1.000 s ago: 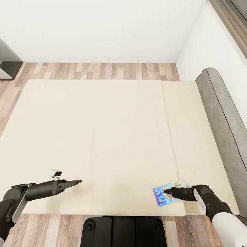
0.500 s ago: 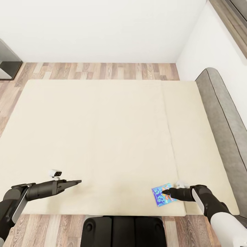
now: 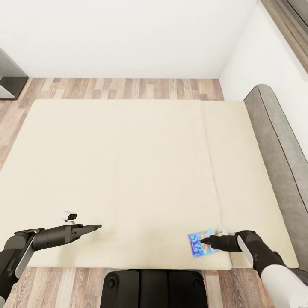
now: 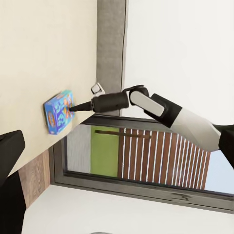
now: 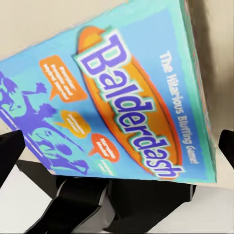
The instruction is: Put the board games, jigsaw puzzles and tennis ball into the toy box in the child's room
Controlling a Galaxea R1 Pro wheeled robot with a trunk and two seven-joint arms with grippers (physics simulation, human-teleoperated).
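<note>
On the bed [image 3: 128,171] the game [image 3: 197,244] lies at our right tool [image 3: 204,242], grip unclear; left tool [image 3: 97,226] well apart, open.

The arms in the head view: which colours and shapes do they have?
Both arms are dark grey to black tubes that taper into a slim pointed black claw, left and right. Each bears a small white camera block near the wrist. The right arm turns white near the elbow.
</note>
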